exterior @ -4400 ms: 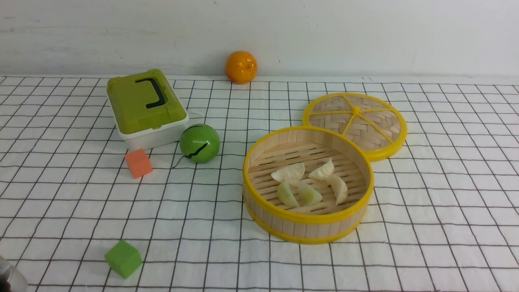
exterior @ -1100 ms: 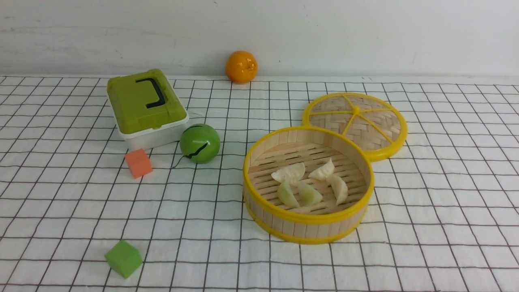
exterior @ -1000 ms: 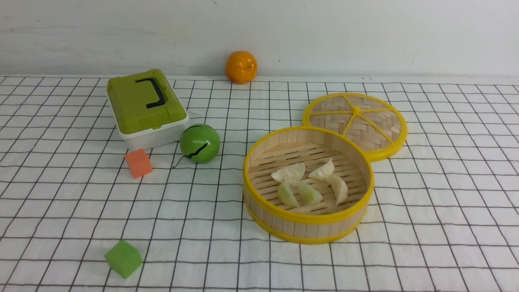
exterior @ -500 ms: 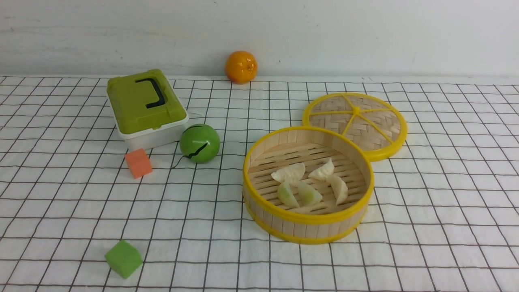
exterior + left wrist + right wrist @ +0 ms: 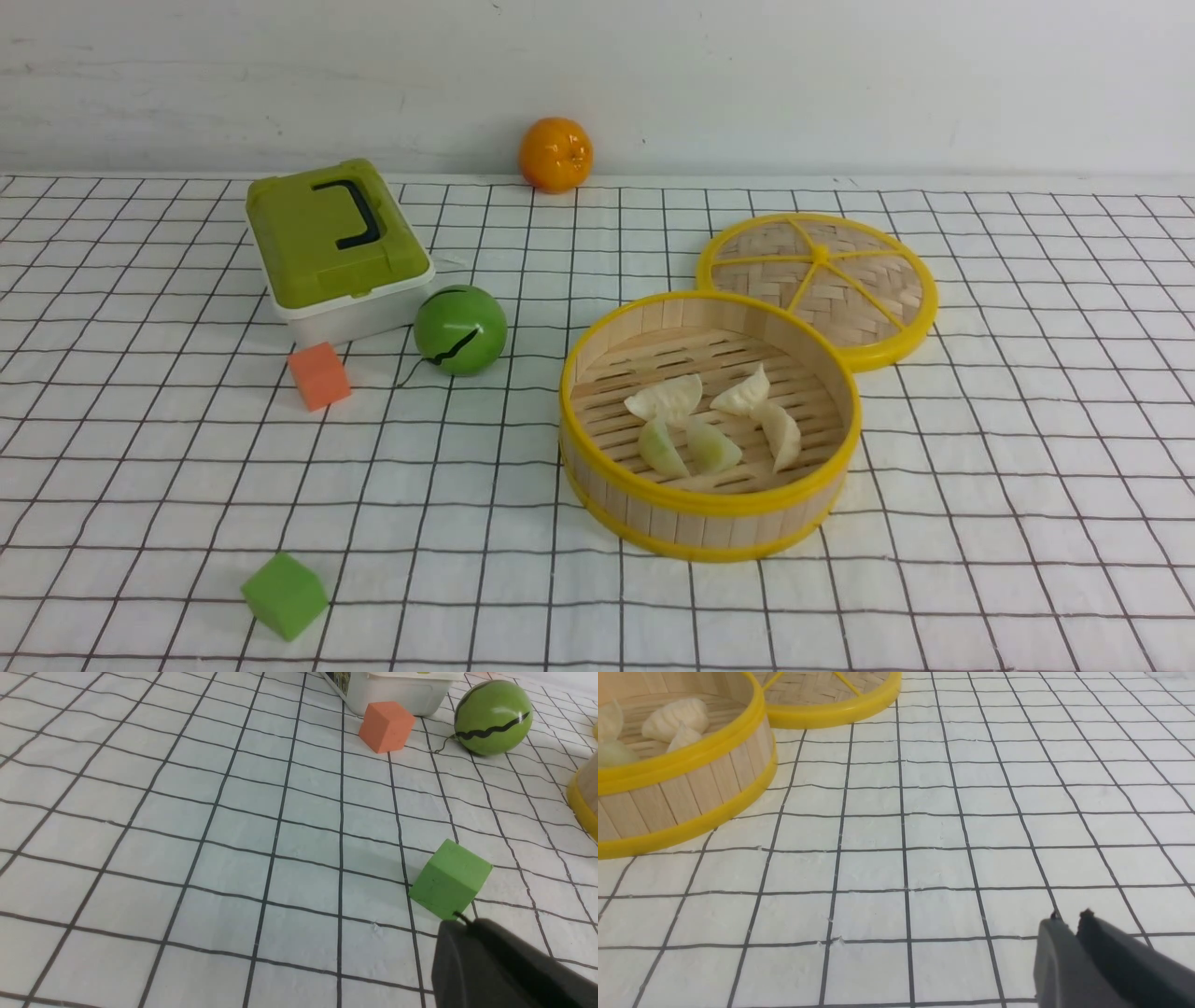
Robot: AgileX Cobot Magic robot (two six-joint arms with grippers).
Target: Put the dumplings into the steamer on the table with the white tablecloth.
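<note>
Dumplings [image 5: 665, 399], all five, lie inside the steamer [image 5: 709, 505] on the table [image 5: 392, 509], so the placing looks finished with none left to move, the left fingers [image 5: 497, 961] pressed together, the right fingers [image 5: 1115, 961] impossible to tell shut or slightly spread

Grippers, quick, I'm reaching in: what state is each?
Left gripper: closed, holding nothing.
Right gripper: nearly or fully closed, can't tell which; holding nothing.

The steamer [image 5: 682, 791] holding dumplings [image 5: 675, 718] sits beside the yellow-rimmed woven lid [image 5: 831, 711].
</note>
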